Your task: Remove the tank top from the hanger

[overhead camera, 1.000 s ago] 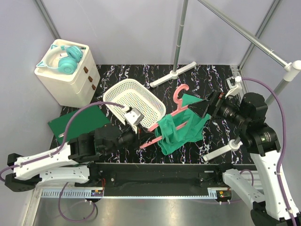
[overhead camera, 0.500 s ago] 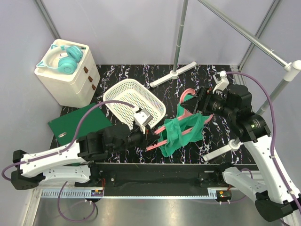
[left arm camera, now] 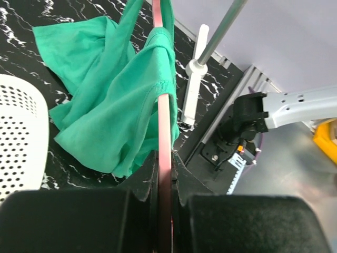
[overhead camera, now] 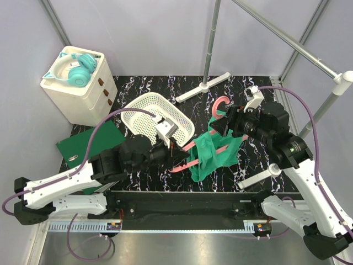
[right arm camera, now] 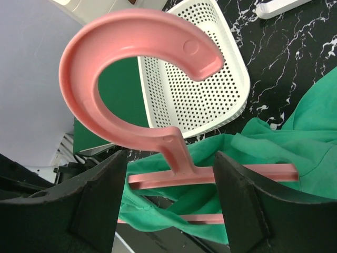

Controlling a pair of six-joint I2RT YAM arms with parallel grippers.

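Note:
The coral-pink hanger (overhead camera: 219, 113) is held tilted above the table, hook up at the right. The teal-green tank top (overhead camera: 212, 157) hangs crumpled on its lower bars. My left gripper (overhead camera: 177, 150) is shut on the hanger's lower end; in the left wrist view (left arm camera: 164, 179) the pink bar (left arm camera: 164, 121) is pinched between the jaws, with the tank top (left arm camera: 116, 105) draped beyond. My right gripper (overhead camera: 230, 118) is open. In the right wrist view (right arm camera: 169, 203) its fingers straddle the hanger's neck (right arm camera: 176, 150) below the hook, with the tank top (right arm camera: 316, 137) behind.
A white perforated basket (overhead camera: 138, 107) sits behind my left arm. A dark-green folder (overhead camera: 91, 144) lies at the left. A white drawer unit (overhead camera: 83, 88) carries teal headphones (overhead camera: 74, 69). The grey rail's upright (overhead camera: 212, 38) and white base (overhead camera: 204, 87) stand at the back.
My left arm has moved slightly right with the hanger's end. My right gripper has moved left, from beside the tank top to the hook. The hook has risen.

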